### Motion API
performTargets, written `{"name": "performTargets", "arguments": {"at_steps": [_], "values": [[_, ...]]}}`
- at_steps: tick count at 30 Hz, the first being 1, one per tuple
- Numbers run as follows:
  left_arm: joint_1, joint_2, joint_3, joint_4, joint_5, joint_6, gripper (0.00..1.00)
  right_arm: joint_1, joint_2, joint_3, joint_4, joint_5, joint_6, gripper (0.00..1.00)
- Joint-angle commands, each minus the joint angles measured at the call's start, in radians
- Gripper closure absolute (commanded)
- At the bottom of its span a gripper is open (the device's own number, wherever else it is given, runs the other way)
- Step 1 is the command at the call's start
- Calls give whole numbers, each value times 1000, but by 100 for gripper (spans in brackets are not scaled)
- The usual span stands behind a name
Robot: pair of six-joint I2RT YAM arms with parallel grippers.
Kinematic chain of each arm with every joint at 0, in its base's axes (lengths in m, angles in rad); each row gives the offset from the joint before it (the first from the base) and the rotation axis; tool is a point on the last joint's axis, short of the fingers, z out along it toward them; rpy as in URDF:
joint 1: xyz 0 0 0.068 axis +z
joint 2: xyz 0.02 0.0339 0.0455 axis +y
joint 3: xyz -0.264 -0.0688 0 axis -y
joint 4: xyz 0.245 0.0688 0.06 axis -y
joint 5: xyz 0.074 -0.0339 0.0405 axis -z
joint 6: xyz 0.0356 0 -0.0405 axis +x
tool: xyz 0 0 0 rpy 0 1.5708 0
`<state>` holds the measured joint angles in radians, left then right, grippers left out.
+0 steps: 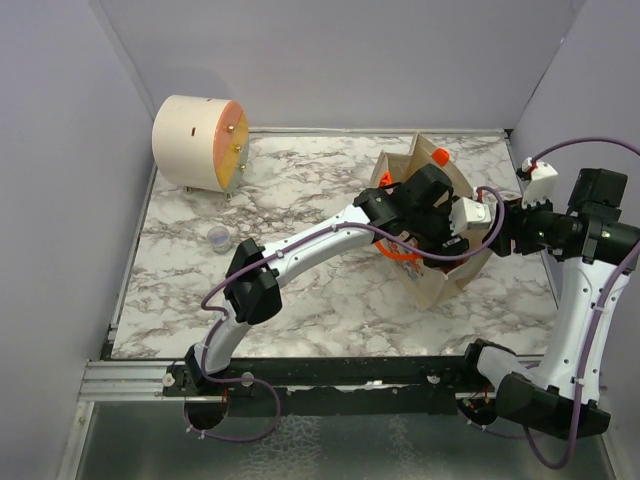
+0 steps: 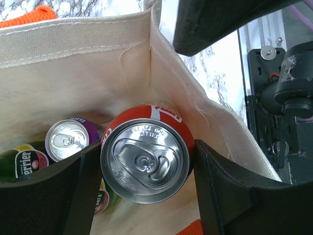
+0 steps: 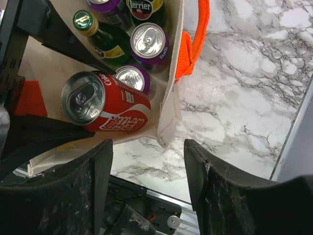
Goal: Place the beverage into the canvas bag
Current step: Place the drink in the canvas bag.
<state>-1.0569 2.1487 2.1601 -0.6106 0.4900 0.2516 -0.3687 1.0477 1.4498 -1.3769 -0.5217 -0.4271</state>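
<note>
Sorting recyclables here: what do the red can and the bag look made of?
The red can looks aluminium: bare silvery lid with pull tab, glossy red printed wall. The bag looks like matte beige woven canvas, with a stitched hem.

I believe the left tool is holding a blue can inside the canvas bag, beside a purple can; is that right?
Not quite: it is a red can, not a blue one. The left wrist view shows the left tool holding it inside the canvas bag, beside a purple can.
</note>
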Motion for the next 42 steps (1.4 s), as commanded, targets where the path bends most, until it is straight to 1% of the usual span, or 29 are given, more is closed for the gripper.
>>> {"name": "performTargets", "arguments": {"at_steps": [1, 8, 14, 19, 23, 25, 29, 32, 37, 40, 42], "values": [[-25, 13, 44, -5, 103, 20, 100, -7, 17, 11, 52, -28, 18, 41], [-25, 7, 90, -10, 159, 56, 100, -6, 53, -16, 86, -41, 22, 46], [-26, -13, 145, 2, 194, 39, 100, -6, 57, -53, 94, -29, 6, 55], [-25, -29, 130, -13, 249, 21, 100, -6, 51, -73, 102, -22, 0, 60], [-26, -33, 95, -41, 263, 19, 100, -6, 53, -70, 114, -18, 3, 64], [-25, -31, 86, -54, 277, 14, 100, -6, 58, -65, 117, -17, 0, 67], [-25, -12, 85, -79, 278, 10, 100, -6, 71, -51, 121, -12, -3, 78], [-25, 0, 86, -80, 257, 12, 100, -5, 80, -44, 114, -30, -5, 83], [-26, 25, 112, -109, 203, 45, 100, -6, 88, -23, 80, -75, -42, 84], [-26, 29, 111, -116, 150, 59, 100, -6, 95, 2, 26, -107, -91, 78], [-25, 28, 110, -114, 129, 69, 100, -6, 95, 9, -6, -130, -119, 72]]}}
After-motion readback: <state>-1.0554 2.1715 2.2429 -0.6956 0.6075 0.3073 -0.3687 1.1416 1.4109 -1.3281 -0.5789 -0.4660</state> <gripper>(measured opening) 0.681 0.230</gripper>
